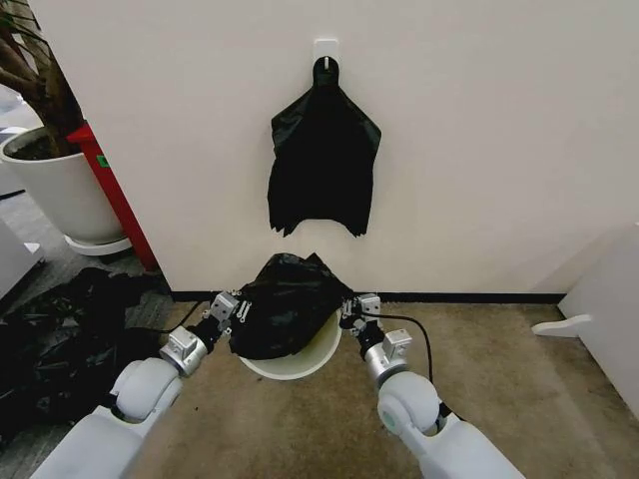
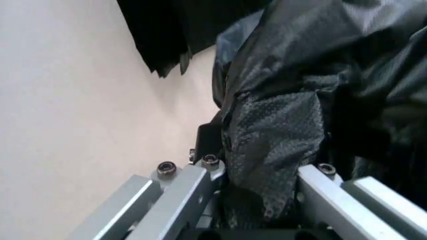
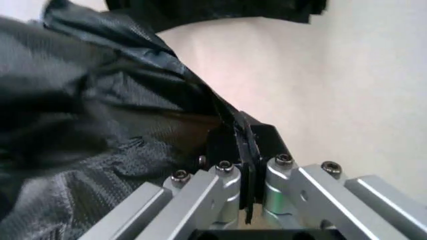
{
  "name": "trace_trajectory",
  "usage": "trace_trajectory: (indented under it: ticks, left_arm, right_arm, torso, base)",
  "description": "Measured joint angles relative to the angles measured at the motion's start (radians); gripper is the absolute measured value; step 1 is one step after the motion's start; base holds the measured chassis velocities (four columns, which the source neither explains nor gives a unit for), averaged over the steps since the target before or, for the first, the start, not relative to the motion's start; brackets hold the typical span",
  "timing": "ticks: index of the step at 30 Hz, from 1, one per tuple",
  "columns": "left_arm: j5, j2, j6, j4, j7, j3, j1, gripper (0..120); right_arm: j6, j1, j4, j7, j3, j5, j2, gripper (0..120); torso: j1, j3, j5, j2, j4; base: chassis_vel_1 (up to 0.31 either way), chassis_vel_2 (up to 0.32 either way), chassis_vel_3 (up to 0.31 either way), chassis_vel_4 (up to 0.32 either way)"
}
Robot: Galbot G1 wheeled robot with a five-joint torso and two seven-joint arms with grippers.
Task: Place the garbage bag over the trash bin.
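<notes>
1. Garbage bag (image 1: 285,304) heaped over trash bin (image 1: 297,364), spilling toward 10 o'clock of the rim.
2. Left gripper (image 1: 231,311) at 9 o'clock, clamped on film.
3. Right gripper (image 1: 350,307) at 3 o'clock, pinching an edge tight.
4. Probably light, limp, slippery; best held at the hem, stretched outward.

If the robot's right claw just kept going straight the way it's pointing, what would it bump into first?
Probably the wall. The right gripper, shut on the garbage bag over the trash bin, points toward it, though depth is unclear.
</notes>
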Motion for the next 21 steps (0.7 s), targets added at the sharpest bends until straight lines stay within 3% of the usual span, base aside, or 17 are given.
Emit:
trace_trajectory:
  ticks: [9, 21]
  left_arm:
    - [-0.074, 0.009, -0.007, 0.001, 0.017, -0.007, -0.014, 4]
    - [-0.193, 0.024, -0.011, 0.009, 0.089, -0.018, -0.038, 4]
  right_arm:
    - [-0.026, -0.036, 0.008, -0.009, 0.022, 0.054, -0.028, 0]
    - [-0.176, -0.059, 0.067, 0.027, 0.057, 0.202, -0.037, 0]
  torso:
    - [0.000, 0.000, 0.0000, 0.000, 0.0000]
    - [0.000, 0.000, -0.0001, 0.000, 0.0000]
  base:
    - [0.000, 0.000, 0.000, 0.000]
    - [0.000, 0.000, 0.000, 0.000]
